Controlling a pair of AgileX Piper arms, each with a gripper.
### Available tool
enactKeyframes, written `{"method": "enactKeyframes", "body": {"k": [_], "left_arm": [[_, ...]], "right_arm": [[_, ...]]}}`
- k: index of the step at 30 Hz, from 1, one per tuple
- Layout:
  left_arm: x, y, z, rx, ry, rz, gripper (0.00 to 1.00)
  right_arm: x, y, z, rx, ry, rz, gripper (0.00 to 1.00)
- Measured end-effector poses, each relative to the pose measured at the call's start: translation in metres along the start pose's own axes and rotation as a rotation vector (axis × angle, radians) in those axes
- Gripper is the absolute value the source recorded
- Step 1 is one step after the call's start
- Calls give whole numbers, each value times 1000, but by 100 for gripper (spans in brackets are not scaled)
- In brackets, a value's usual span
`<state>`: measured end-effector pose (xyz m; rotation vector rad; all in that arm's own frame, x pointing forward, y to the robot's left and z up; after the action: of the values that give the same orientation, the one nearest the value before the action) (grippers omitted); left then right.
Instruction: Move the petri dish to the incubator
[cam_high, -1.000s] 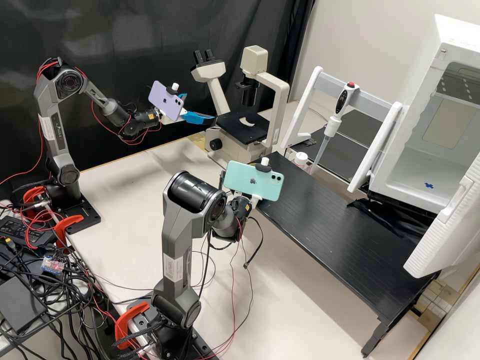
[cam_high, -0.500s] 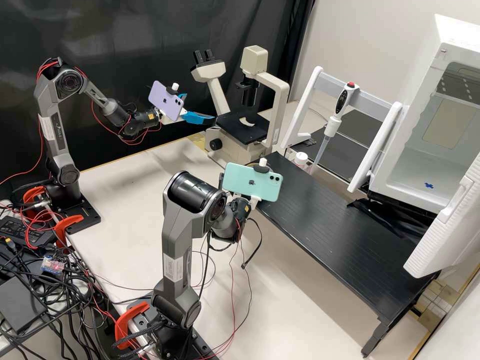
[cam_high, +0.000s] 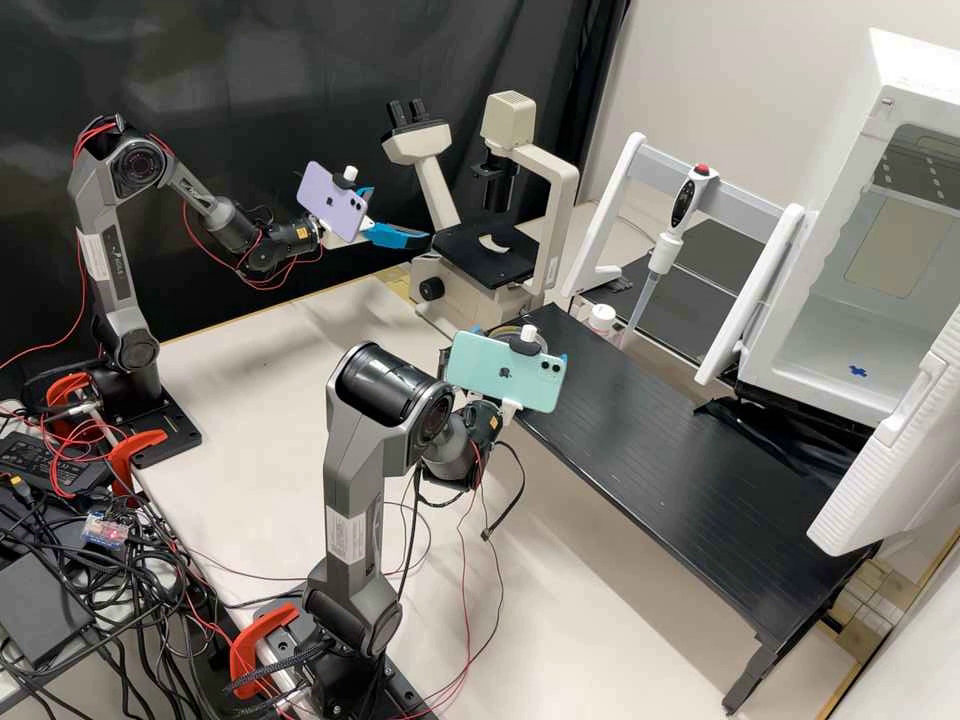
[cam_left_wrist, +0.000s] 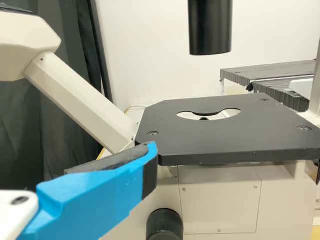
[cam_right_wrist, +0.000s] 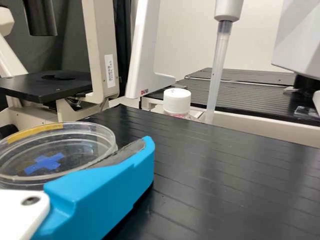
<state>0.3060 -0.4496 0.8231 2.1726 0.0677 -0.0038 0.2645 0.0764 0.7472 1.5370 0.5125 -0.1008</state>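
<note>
The right gripper has its fingers clamped on the petri dish, near a corner of the black tabletop. The left gripper, fingers apart, is by the microscope stage. The dish is outside the incubator, whose door stands open.

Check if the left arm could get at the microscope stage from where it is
Probably yes: the left gripper is close to the microscope stage, fingers apart, and nothing seems to block the way, though the black tube above could limit reaching over the middle.
</note>
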Motion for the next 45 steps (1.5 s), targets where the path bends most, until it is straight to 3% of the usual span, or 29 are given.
{"method": "enactKeyframes", "body": {"k": [29,39,45], "left_arm": [[0,0,0,0,0,0,100],[0,0,0,0,0,0,100],[0,0,0,0,0,0,100]], "right_arm": [[-1,3,2,1,-5,13,0],[-6,23,20,-9,-30,54,0],[-13,58,43,21,-109,169,0]]}}
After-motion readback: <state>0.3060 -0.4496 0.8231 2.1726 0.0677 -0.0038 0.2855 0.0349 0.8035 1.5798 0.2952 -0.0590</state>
